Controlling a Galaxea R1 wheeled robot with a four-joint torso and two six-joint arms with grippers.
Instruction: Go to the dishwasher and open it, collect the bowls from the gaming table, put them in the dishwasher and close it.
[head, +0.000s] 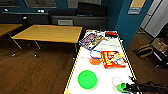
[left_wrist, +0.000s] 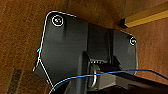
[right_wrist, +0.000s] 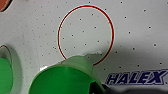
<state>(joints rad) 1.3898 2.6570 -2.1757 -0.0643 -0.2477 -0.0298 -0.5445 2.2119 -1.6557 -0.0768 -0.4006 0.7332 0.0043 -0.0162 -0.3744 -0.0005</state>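
Note:
The gaming table (head: 110, 72) is long and white-topped with a yellow-and-black striped edge. A wide bright green bowl (head: 87, 79) sits near its front, and an orange bowl (head: 95, 60) stands farther along. My right gripper (head: 127, 87) reaches in from the right and is shut on the rim of the small green bowl (head: 121, 87). In the right wrist view that small green bowl (right_wrist: 65, 80) hangs tilted just above the white top, beside a red ring (right_wrist: 86, 35). The wide green bowl (right_wrist: 5, 75) lies at that picture's edge. The dishwasher is out of view.
Two colourful board-game boxes (head: 91, 40) (head: 113, 59) and a red-and-black item (head: 111, 33) lie farther up the table. A yellow-wood table (head: 50, 32) stands to the left over dark wooden floor. Bags and boxes (head: 145, 51) sit on the right. The left wrist view shows wooden floor and a yellow edge (left_wrist: 147, 16).

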